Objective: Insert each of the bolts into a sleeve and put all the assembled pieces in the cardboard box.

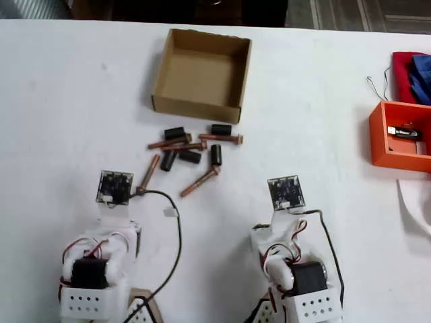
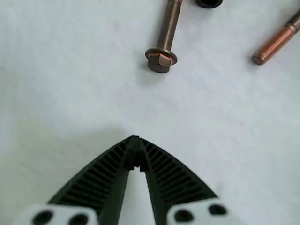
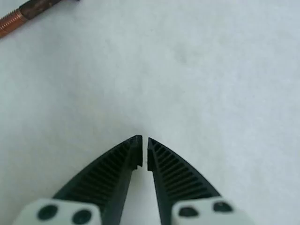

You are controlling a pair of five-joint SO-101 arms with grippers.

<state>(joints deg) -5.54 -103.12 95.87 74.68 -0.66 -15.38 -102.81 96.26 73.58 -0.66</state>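
Several copper bolts and black sleeves lie loose in a cluster in front of the empty cardboard box [image 1: 202,74]. One bolt [image 1: 149,172] lies nearest the left arm; its hex head [image 2: 161,58] sits just ahead of my left gripper [image 2: 135,141], which is shut and empty above bare table. A second bolt [image 1: 200,181] lies between the two arms, its threaded end [image 2: 275,41] off to one side. A sleeve [image 2: 208,2] shows at the frame edge. My right gripper [image 3: 144,140] is shut with nothing in it, and a bolt [image 3: 28,11] lies well ahead of it.
An orange bin [image 1: 397,138] holding a small dark item stands at the right edge, with red and blue cloth [image 1: 411,74] behind it. A black cable [image 1: 178,229] loops between the arms. White table stretches out on both sides of the cluster.
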